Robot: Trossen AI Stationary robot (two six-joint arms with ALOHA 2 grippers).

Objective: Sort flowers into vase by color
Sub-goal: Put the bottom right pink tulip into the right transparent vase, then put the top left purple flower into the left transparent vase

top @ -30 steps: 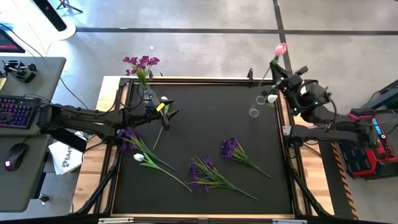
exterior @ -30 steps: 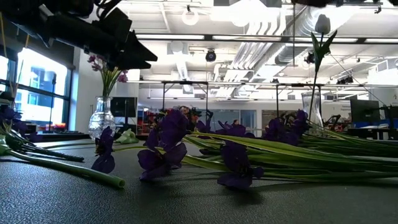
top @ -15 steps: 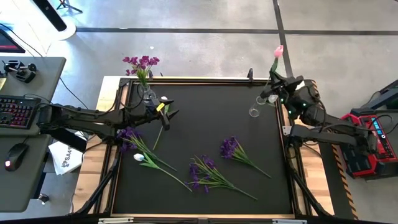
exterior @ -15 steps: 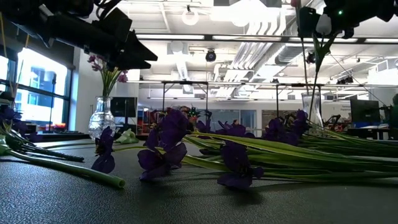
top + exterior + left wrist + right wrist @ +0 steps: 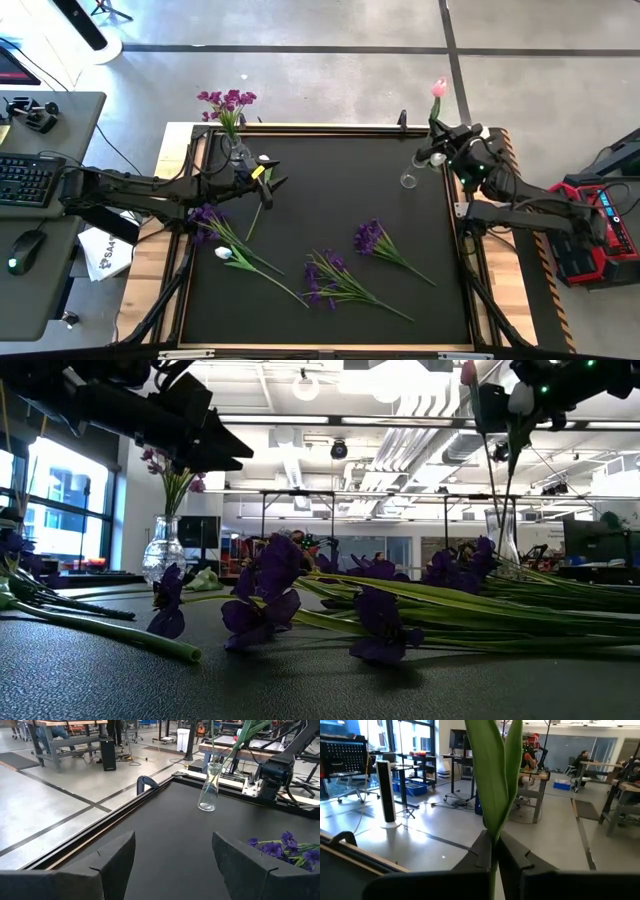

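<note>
1. The right tool (image 5: pixel 437 128) sits at the upper right of the high view, over the far right corner of the black counter (image 5: pixel 330 200), with its fingers (image 5: pixel 487 849) pressed together on the green stem of a pink tulip (image 5: pixel 438 88).
2. That tulip's bud points up past the counter's top edge in the high view; in the right wrist view its broad green leaves (image 5: pixel 495 775) rise straight out from between the fingers.
3. Just below the right tool in the high view stands a clear glass vase (image 5: pixel 408 180), near the counter's right edge; whether the stem tip is inside it cannot be told.
4. The left tool (image 5: pixel 272 182) rests at the upper left of the counter in the high view, its fingers (image 5: pixel 115 857) spread apart and holding nothing.
5. A second glass vase (image 5: pixel 236 152), holding purple flowers (image 5: pixel 228 100), stands at the upper left corner, just beside the left arm.
6. Lying flat on the counter in the high view: a purple stem (image 5: pixel 208 218) and a white tulip (image 5: pixel 224 253) at lower left, a purple cluster (image 5: pixel 325 278) at lower centre, and another purple bunch (image 5: pixel 369 237) right of centre.
7. In the low view these purple blossoms (image 5: pixel 262 595) fill the foreground, with the left vase (image 5: pixel 163 550) behind them.
</note>
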